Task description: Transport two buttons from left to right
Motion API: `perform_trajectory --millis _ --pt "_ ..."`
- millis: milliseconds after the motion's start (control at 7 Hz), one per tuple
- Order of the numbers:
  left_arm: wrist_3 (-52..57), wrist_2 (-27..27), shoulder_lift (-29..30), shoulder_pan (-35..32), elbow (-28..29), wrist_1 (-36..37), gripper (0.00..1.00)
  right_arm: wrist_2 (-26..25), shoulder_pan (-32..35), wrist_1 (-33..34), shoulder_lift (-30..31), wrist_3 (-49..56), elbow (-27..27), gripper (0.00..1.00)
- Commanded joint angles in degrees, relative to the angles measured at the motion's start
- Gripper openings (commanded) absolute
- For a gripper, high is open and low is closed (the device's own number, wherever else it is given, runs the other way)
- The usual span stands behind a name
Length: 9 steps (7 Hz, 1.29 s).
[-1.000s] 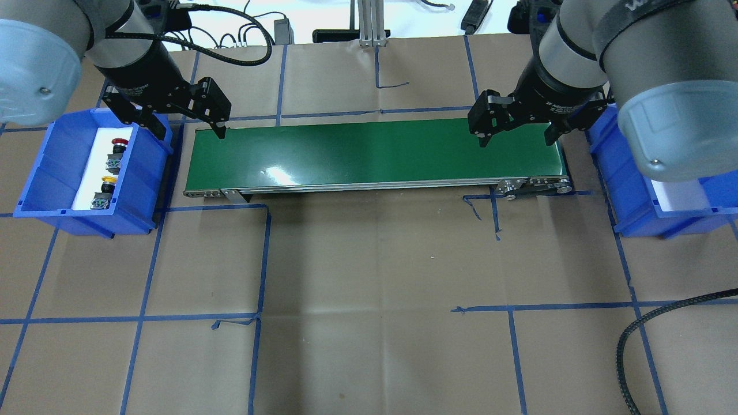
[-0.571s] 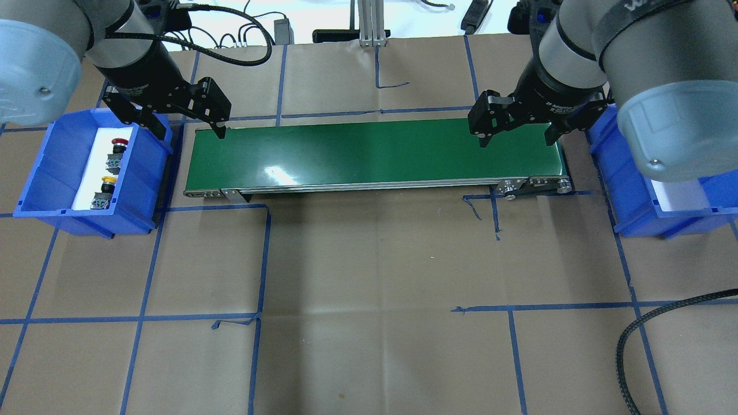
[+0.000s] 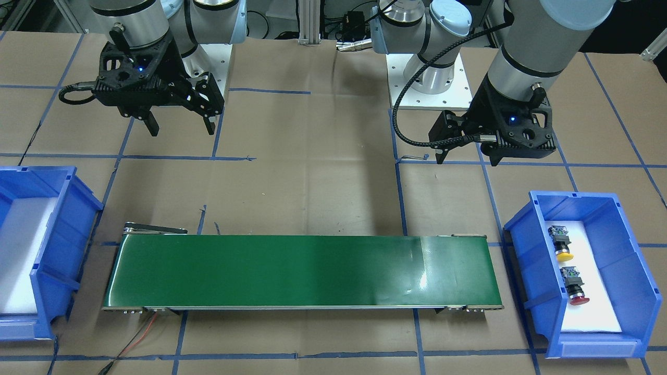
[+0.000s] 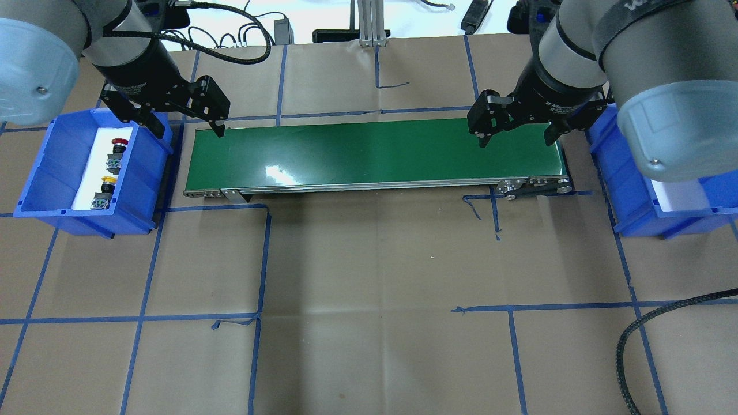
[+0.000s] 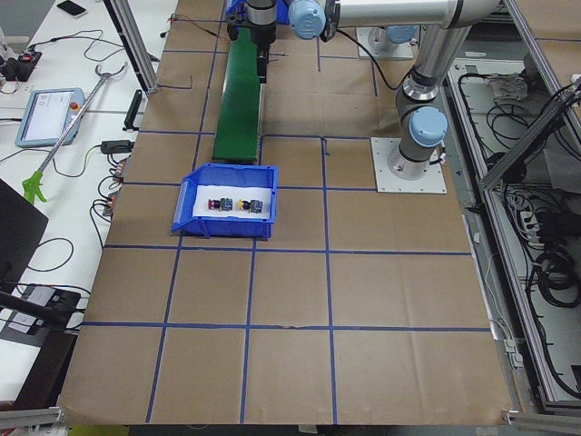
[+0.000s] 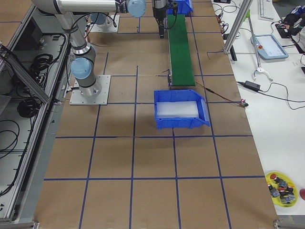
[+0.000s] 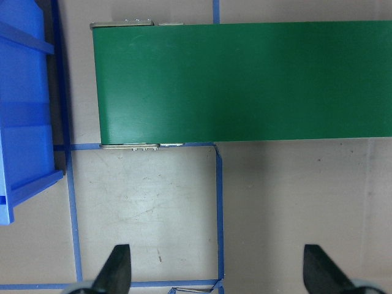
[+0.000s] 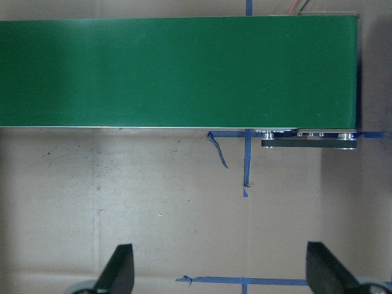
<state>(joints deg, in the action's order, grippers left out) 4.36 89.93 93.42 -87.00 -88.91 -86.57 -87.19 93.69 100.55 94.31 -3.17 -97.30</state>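
The red button (image 4: 119,142) and yellow button (image 4: 108,182) are noted lying in the blue bin (image 4: 34,173) at 9 o'clock of the green belt (image 4: 375,153), while the left gripper (image 4: 187,128) and right gripper (image 4: 517,138) are held empty, fingers spread, near the belt's ends, presumably staged for pick-up and hand-off.

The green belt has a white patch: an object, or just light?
Just glare: a white sheen on the green belt in the overhead view, a fainter streak in the front-facing view, none in either wrist view.
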Motion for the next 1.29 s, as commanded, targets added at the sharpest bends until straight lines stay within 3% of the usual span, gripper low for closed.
perform_trajectory --millis 0,714,1000,1143 --pt "1.08 0.6 0.01 1.47 -0.12 0.17 1.0 0.0 0.0 0.0 0.0 0.0 0.0 1.0" --pt "22.24 0.51 2.46 20.7 0.31 0.26 1.0 0.0 0.0 0.0 -0.09 0.0 0.09 1.0" --pt "27.97 -0.01 8.51 27.82 2.67 3.33 1.0 0.0 0.0 0.0 0.0 0.0 0.0 1.0" --pt "29.03 -0.01 11.84 28.37 4.34 4.47 1.0 0.0 0.0 0.0 0.0 0.0 0.0 1.0"
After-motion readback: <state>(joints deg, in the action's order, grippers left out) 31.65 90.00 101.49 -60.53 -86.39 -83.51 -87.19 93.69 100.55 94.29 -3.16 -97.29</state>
